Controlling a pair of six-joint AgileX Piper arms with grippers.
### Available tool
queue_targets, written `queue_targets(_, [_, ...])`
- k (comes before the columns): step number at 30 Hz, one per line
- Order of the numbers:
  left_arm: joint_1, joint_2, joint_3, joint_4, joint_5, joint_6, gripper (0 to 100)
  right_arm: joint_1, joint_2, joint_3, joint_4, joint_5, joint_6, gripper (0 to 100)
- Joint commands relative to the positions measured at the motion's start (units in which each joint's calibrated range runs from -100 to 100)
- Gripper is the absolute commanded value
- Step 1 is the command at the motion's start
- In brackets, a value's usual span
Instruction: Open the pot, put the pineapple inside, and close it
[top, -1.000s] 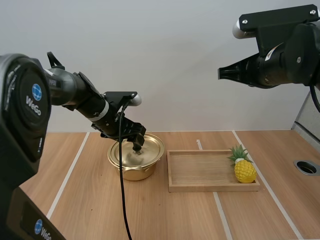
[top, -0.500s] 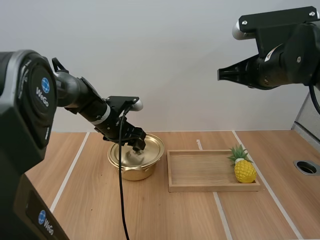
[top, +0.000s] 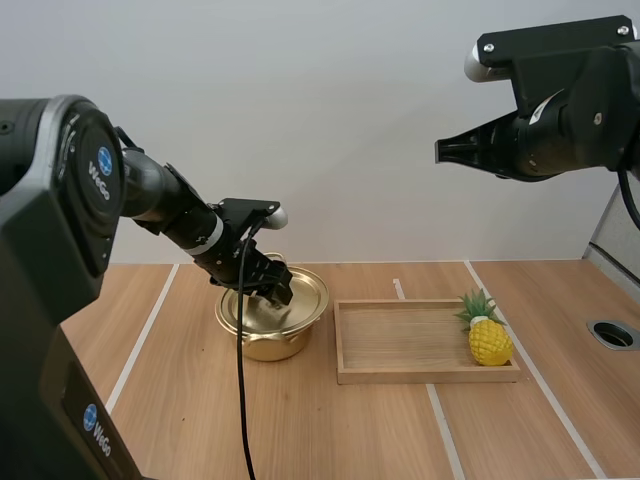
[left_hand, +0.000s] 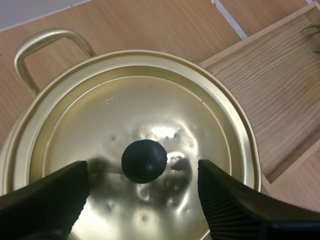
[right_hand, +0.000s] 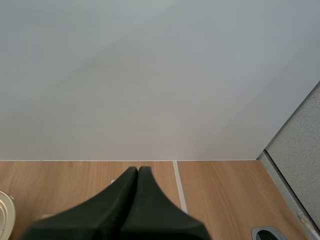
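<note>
Step in hand: opening. Left gripper (top: 276, 287), fingers apart, straddles the round black knob (left_hand: 144, 161) on the gold metal pot lid (left_hand: 150, 100); it must close and lift next. Yellow pineapple (top: 489, 340) sits on rectangular wooden tray (top: 400, 352), untouched.

The lid (left_hand: 150, 95) is glossy gold-coloured metal, faintly dimpled; its knob (left_hand: 144, 160) is smooth matt black. The tray (top: 400, 350) is matt, grained wood; the pineapple (top: 489, 342) looks like bumpy yellow plastic.

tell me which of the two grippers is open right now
The left gripper: its fingers stand apart either side of the black knob on the lid. The right gripper is shut into one dark wedge.
</note>
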Motion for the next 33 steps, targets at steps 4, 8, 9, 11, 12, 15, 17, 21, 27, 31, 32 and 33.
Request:
queue_targets(4, [-0.18,0.2,-0.1,-5.2,0.0,4.0,100,-0.2,-0.2,-0.5,0.1,0.2,0.1,0])
queue_targets(8, [-0.18,0.2,-0.1,-6.5,-0.2,5.3,100,-0.2,-0.2,-0.5,0.1,0.2,0.1,0])
queue_targets(9, [-0.18,0.2,-0.1,-6.5,-0.4,5.7,100,-0.2,-0.2,-0.5,0.1,0.2,0.1,0])
queue_targets(11, [-0.18,0.2,-0.1,-6.5,-1.3,6.1,100,-0.2,-0.2,-0.5,0.1,0.2,0.1,0])
queue_targets(12, [-0.18,0.2,-0.1,-6.5,-2.1,6.2,100,-0.2,-0.2,-0.5,0.1,0.2,0.1,0])
queue_targets(15, [-0.18,0.2,-0.1,-6.6,-3.2,7.0,100,-0.2,-0.2,-0.5,0.1,0.2,0.1,0])
queue_targets(17, [-0.18,0.2,-0.1,-6.6,-3.8,7.3,100,-0.2,-0.2,-0.5,0.1,0.2,0.1,0])
queue_targets(21, [-0.18,0.2,-0.1,-6.6,-3.9,8.0,100,-0.2,-0.2,-0.5,0.1,0.2,0.1,0])
queue_targets(27, [-0.18,0.2,-0.1,-6.6,-3.9,7.8,100,-0.2,-0.2,-0.5,0.1,0.2,0.1,0])
queue_targets(31, [-0.18,0.2,-0.1,-6.4,-3.1,7.1,93,-0.2,-0.2,-0.5,0.1,0.2,0.1,0])
queue_targets(32, [-0.18,0.2,-0.1,-6.4,-2.7,6.7,84,-0.2,-0.2,-0.5,0.1,0.2,0.1,0])
queue_targets(33, [-0.18,0.2,-0.1,-6.4,-2.3,6.3,71,-0.2,-0.2,-0.5,0.1,0.2,0.1,0])
